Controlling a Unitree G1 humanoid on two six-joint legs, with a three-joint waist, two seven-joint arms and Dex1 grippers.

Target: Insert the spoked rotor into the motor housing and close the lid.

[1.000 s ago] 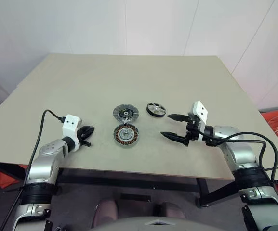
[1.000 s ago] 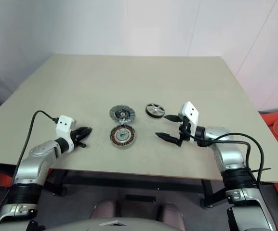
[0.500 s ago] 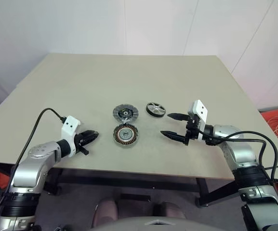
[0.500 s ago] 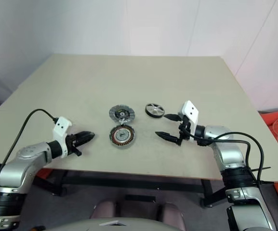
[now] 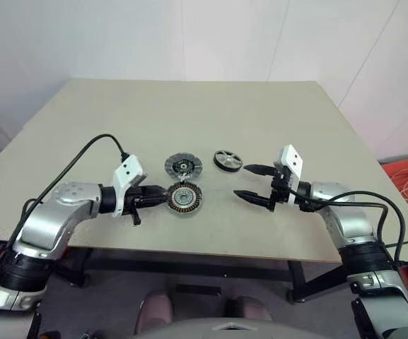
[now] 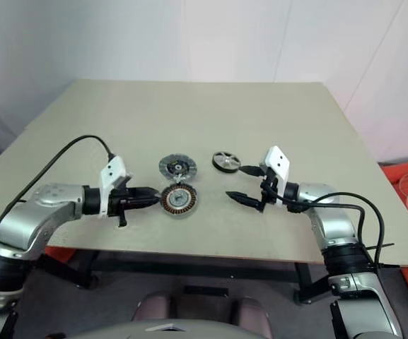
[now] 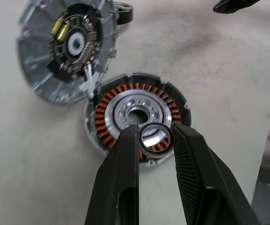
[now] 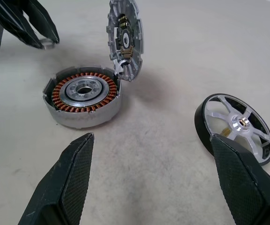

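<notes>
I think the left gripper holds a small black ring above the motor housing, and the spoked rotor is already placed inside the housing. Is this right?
Not quite. The spoked rotor is not inside the motor housing; it lies on the table apart from it, as the right wrist view shows. The rest holds: the left gripper does hold a small black ring above the housing.

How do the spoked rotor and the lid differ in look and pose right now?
The spoked rotor has a black rim and shiny silver spokes; the lid is grey metal with a dark ribbed ring. The rotor rests free on the table, apart from the motor housing; the lid stands open at the housing's edge. The rotor is the smaller. Both are round.
</notes>
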